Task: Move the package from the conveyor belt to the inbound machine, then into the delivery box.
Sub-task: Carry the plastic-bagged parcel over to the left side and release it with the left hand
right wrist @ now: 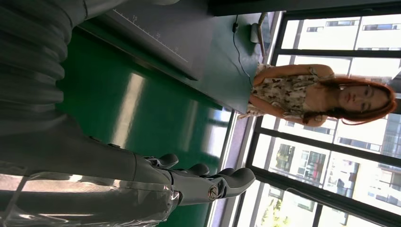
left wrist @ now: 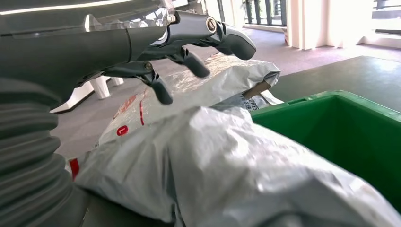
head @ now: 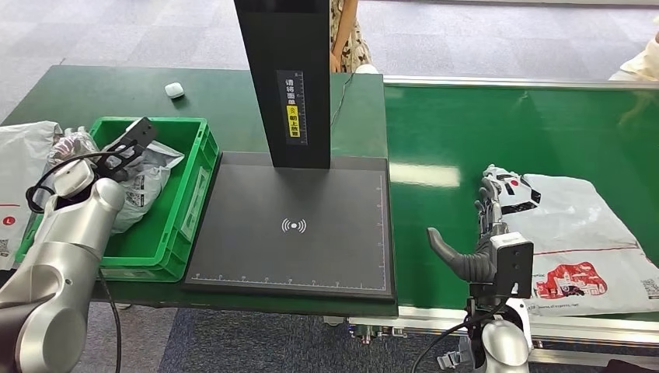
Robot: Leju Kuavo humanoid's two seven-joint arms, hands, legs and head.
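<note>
Right hand (head: 486, 233) hovers over the conveyor belt (head: 451, 148), fingers spread and holding nothing, fingertips at the near-left edge of the package (head: 575, 233), which lies flat on the belt right of the inbound machine (head: 291, 225). Bare belt stretches between package and machine. Left hand (head: 128, 148) hangs over the green delivery box (head: 186, 202), left of the machine, fingers apart and empty; its wrist view shows crumpled grey bags (left wrist: 227, 161) heaped at the box's rim. A person (right wrist: 307, 92) stands beyond the table.

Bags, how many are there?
3. One bag lies on the belt by the right hand, one in the green box, one left of it. More may be hidden.
</note>
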